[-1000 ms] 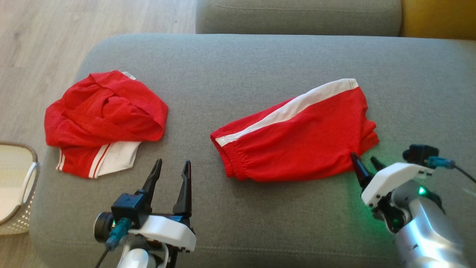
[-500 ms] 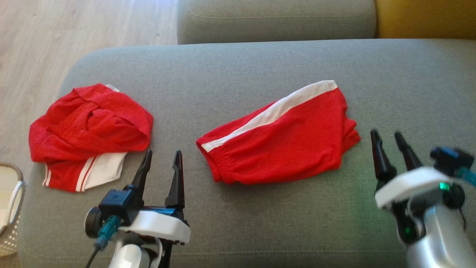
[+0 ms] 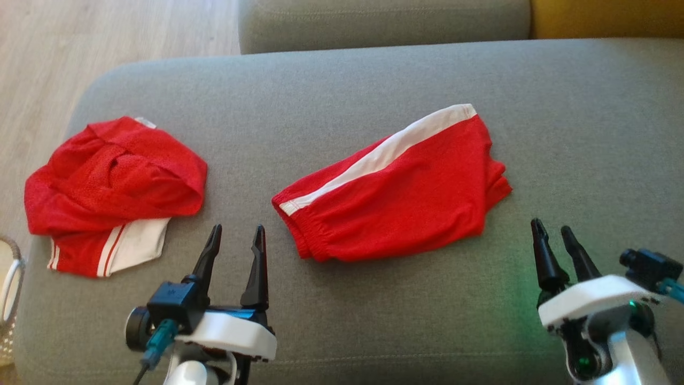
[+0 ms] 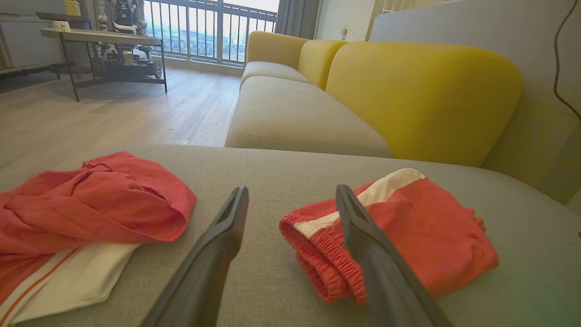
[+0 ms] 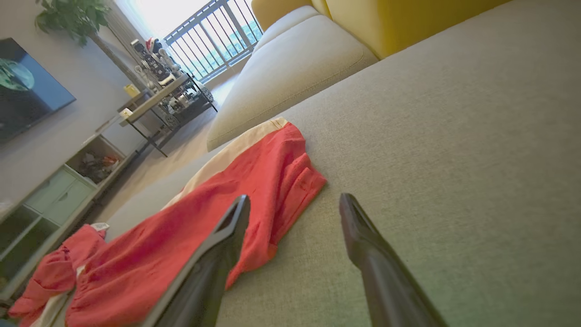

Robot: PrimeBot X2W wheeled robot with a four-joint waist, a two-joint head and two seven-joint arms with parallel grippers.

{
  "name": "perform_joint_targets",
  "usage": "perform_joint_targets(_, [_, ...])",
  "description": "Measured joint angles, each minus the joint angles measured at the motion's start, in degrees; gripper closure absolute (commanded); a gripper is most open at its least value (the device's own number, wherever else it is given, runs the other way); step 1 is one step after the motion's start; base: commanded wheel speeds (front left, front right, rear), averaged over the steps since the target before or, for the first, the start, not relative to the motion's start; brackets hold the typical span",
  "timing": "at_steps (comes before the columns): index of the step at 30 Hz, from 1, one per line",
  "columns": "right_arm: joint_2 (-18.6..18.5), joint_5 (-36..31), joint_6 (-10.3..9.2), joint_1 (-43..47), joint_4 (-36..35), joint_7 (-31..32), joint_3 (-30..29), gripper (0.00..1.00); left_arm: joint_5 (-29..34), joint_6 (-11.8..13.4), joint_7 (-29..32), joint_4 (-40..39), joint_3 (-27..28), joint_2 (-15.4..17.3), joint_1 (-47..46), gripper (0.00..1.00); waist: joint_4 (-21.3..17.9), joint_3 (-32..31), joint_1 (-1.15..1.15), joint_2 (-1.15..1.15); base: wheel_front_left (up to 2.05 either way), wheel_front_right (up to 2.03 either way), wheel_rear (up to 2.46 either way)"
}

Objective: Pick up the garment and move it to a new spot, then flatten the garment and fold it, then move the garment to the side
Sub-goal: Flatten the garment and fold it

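A folded red garment (image 3: pixel 395 187) with a white side stripe lies flat in the middle of the grey sofa seat (image 3: pixel 342 91); it also shows in the left wrist view (image 4: pixel 408 236) and the right wrist view (image 5: pixel 218 213). My right gripper (image 3: pixel 550 225) is open and empty, a short way off the garment's lower right corner, not touching it. My left gripper (image 3: pixel 238 230) is open and empty near the seat's front edge, just left of the garment's elastic waistband. Both pairs of fingers point away from me over the seat.
A second red garment (image 3: pixel 112 182) with white trim lies crumpled at the seat's left end. A woven basket (image 3: pixel 10 278) stands on the wooden floor (image 3: pixel 107 32) beyond that end. Another grey cushion (image 3: pixel 385 21) and a yellow backrest (image 3: pixel 604 16) lie behind.
The right gripper has drawn back from the folded garment's lower right edge, which it touched a second ago, and now stands apart from it. The camera has shifted. The left gripper has moved only slightly.
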Motion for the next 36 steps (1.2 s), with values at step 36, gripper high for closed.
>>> perform_joint_targets(36, [-3.6, 31.1, -0.05, -31.0, 35.7, 11.7, -1.4, 0.00, 0.5, 0.2, 0.0, 4.5, -5.1, 0.0, -6.2, 0.00, 9.1, 9.7, 0.00, 0.00, 0.00, 0.00, 0.00])
